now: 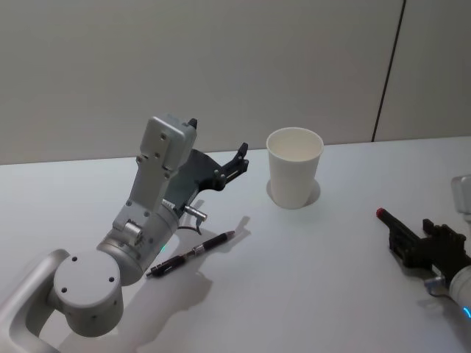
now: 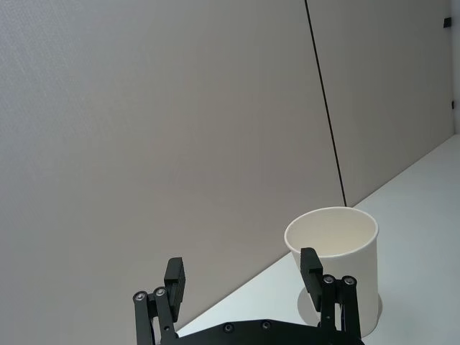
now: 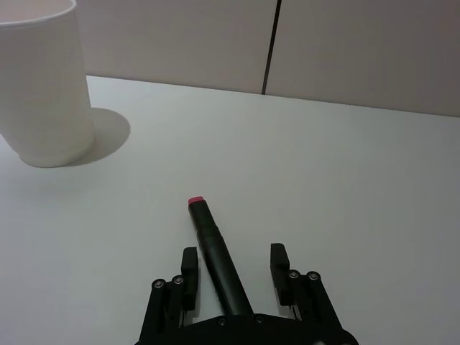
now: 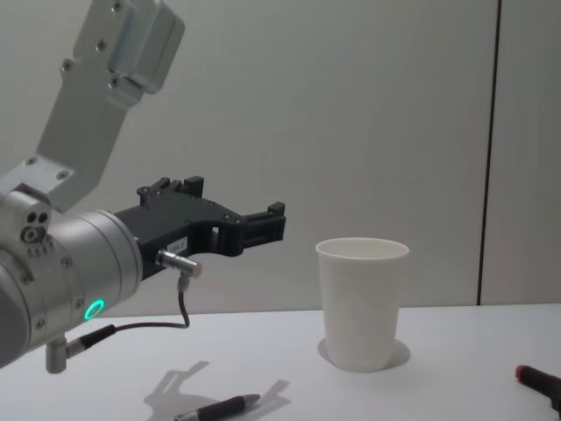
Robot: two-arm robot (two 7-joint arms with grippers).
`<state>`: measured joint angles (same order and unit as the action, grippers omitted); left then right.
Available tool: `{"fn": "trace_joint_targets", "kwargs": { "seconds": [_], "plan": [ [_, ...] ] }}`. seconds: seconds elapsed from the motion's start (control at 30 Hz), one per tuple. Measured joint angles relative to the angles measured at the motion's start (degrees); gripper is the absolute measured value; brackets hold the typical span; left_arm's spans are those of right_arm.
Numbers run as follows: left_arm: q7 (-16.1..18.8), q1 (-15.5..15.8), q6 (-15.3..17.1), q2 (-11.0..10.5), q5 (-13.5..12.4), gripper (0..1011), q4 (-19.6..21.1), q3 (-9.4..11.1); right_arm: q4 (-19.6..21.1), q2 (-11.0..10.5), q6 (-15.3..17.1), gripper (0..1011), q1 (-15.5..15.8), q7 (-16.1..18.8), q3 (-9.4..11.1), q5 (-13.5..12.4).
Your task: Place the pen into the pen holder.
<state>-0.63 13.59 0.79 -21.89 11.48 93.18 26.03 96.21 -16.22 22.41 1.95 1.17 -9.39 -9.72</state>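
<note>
A black pen [image 1: 193,254] [image 4: 219,409] lies on the white table, close in front of my left arm. The pen holder [image 1: 294,168] [image 2: 338,262] [image 4: 363,303] [image 3: 39,86], a white paper cup, stands upright beyond it. My left gripper [image 1: 239,158] [image 2: 243,273] [image 4: 267,224] hangs open and empty above the table, to the left of the cup's rim. A second black pen with a red tip [image 1: 384,216] [image 3: 212,233] [image 4: 535,377] lies at the right. My right gripper [image 1: 412,229] [image 3: 233,257] is low at the table, open, its fingers either side of that pen without touching it.
A grey wall with a dark vertical seam [image 1: 388,70] rises behind the table's far edge. A pale object [image 1: 462,193] sits at the right edge of the head view. The tabletop [image 1: 316,287] between the two pens is bare.
</note>
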Motion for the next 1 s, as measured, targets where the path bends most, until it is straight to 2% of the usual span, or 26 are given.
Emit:
{"fn": "trace_joint_targets", "kwargs": {
  "seconds": [0.07,0.2,0.3,0.4,0.43,0.53,1.0],
  "plan": [
    [0.0,0.0,0.0,0.0,0.0,1001,0.0,0.0,0.0,0.01,-0.02,619,0.0,0.01,0.0,-0.01],
    [0.0,0.0,0.0,0.0,0.0,1001,0.0,0.0,0.0,0.01,-0.06,493,0.0,0.04,0.0,-0.03],
    [0.0,0.0,0.0,0.0,0.0,1001,0.0,0.0,0.0,0.01,-0.07,437,0.0,0.06,0.01,-0.03],
    [0.0,0.0,0.0,0.0,0.0,1001,0.0,0.0,-0.01,0.02,-0.07,295,-0.01,0.1,0.04,-0.03],
    [0.0,0.0,0.0,0.0,0.0,1001,0.0,-0.01,-0.01,0.02,-0.07,295,-0.01,0.11,0.05,-0.02],
    [0.0,0.0,0.0,0.0,0.0,1001,0.0,0.0,-0.02,0.02,-0.08,204,-0.02,0.09,0.1,0.0],
    [0.0,0.0,0.0,0.0,0.0,1001,0.0,0.0,0.0,0.09,-0.25,185,-0.04,0.32,0.1,0.04]
  ]
}}
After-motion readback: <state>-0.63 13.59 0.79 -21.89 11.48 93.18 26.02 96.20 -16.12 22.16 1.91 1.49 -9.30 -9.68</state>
